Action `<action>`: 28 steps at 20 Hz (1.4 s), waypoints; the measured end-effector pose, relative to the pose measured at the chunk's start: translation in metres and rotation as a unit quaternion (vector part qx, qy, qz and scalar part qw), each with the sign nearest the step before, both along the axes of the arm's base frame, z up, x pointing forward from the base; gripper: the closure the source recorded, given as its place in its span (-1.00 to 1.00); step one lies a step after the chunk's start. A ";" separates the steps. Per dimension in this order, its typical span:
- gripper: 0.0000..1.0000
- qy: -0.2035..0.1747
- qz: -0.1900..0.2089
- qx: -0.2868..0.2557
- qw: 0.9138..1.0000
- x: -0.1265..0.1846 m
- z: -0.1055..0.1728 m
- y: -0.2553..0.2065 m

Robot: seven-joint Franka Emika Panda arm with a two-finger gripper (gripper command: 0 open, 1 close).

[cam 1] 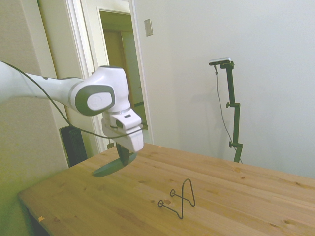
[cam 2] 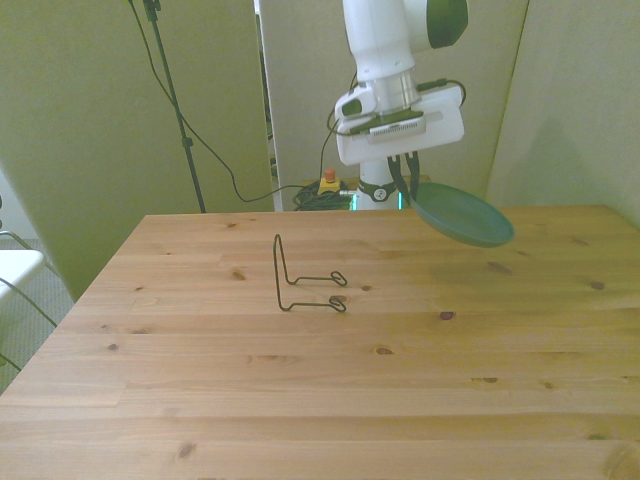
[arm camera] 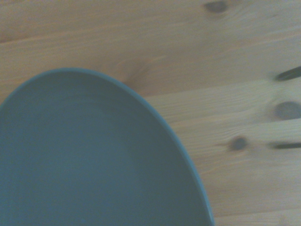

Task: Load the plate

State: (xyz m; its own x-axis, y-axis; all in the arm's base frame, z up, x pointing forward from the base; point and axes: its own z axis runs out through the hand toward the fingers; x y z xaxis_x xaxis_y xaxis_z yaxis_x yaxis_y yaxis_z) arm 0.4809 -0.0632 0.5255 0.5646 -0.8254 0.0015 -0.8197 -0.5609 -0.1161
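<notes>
Your surface (cam 2: 330,370) is knotty pale pine planks, set in a plain room with a doorway (cam 1: 118,64). Your hand (cam 2: 405,185) is clamped on the rim of the matte green plate (cam 2: 465,220), tilted in the air, well apart from the thin wire stand (cam 2: 300,280).

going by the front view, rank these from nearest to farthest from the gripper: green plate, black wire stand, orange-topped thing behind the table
1. The dark sage-green round plate: pinched at its rim in the gripper, hanging tilted above the wooden table.
2. The small orange-topped object: behind the table's far edge, toward the front view's left of the gripper.
3. The thin black wire stand: on the tabletop, further to the front view's left and nearer the camera.
</notes>
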 end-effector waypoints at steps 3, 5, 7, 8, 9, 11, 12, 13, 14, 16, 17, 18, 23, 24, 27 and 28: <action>1.00 -0.008 -0.016 -0.080 0.997 0.014 0.020 -0.011; 1.00 -0.005 -0.024 -0.133 0.991 0.026 0.029 -0.014; 1.00 0.006 -0.028 -0.184 0.983 0.037 0.033 -0.013; 1.00 0.014 -0.030 -0.208 0.978 0.042 0.034 -0.011; 1.00 0.022 -0.030 -0.230 0.972 0.047 0.034 -0.009; 1.00 0.036 -0.026 -0.267 0.963 0.056 0.031 -0.004; 1.00 0.038 -0.021 -0.284 0.958 0.060 0.029 -0.002; 1.00 0.039 -0.018 -0.300 0.953 0.064 0.028 -0.002; 1.00 0.039 -0.015 -0.315 0.948 0.067 0.027 -0.003; 1.00 0.040 -0.009 -0.343 0.938 0.070 0.027 -0.008; 1.00 0.040 -0.008 -0.357 0.933 0.070 0.028 -0.012; 1.00 0.041 -0.008 -0.368 0.929 0.070 0.029 -0.017; 1.00 0.053 -0.012 -0.411 0.910 0.068 0.022 -0.038; 1.00 0.058 -0.013 -0.417 0.907 0.067 0.017 -0.042; 1.00 0.070 -0.015 -0.432 0.899 0.067 0.002 -0.048; 1.00 0.073 -0.016 -0.434 0.898 0.067 -0.003 -0.049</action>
State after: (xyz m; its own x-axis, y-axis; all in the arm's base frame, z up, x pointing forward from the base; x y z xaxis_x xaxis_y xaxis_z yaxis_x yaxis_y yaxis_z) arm 0.5484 -0.1119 0.5222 0.5872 -0.5645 0.5802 -0.8079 -0.3643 0.4633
